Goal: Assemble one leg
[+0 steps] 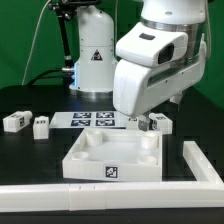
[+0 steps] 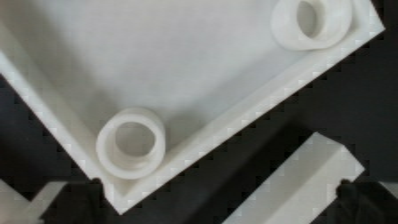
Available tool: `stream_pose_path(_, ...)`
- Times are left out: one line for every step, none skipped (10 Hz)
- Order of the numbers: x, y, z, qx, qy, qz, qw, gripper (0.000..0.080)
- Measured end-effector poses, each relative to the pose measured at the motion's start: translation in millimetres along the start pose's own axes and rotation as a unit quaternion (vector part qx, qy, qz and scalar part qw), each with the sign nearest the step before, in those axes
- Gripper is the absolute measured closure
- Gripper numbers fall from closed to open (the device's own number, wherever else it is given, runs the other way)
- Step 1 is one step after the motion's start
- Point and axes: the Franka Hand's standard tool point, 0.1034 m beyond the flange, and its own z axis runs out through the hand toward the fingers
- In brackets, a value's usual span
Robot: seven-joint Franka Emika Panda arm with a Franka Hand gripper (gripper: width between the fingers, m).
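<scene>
The white square tabletop (image 1: 110,160) with round corner sockets lies at the front centre of the table. Two small white legs (image 1: 14,121) (image 1: 41,126) with tags lie at the exterior view's left. A third leg (image 1: 160,122) lies just behind the tabletop's far right corner. My gripper (image 1: 145,121) hangs above the tabletop's right side. In the wrist view the tabletop (image 2: 196,70) shows two sockets (image 2: 134,140) (image 2: 306,22), and a white bar (image 2: 317,172) lies on the black table beside its corner. The gripper (image 2: 199,202) is open with dark fingertips (image 2: 352,195) far apart, holding nothing.
The marker board (image 1: 95,119) lies behind the tabletop. A white L-shaped rail (image 1: 195,165) runs along the table's front and right. The arm's white base (image 1: 93,55) stands at the back.
</scene>
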Motion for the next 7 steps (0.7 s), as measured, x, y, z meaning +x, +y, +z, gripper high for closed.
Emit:
stream_pose_path(0.9,0.7,-0.8,0.000,0.001,0.000,1.000,0.0150)
stream_pose_path(0.9,0.7,-0.7,0.000,0.001,0.000,1.000,0.0150)
stream_pose_path(0.9,0.7,-0.7,0.000,0.001,0.000,1.000,0.0150)
stream_pose_path(0.9,0.8,-0.7,0.000,0.001,0.000,1.000,0.0150)
stream_pose_path(0.9,0.8,-0.7,0.000,0.001,0.000,1.000,0.0150)
stream_pose_path(1.1,0.5,0.1,-0.002,0.004,-0.003,1.000,0.0150)
stream_pose_path(-0.4,-2.5,4.3,-0.005,0.009,-0.008,1.000,0.0150)
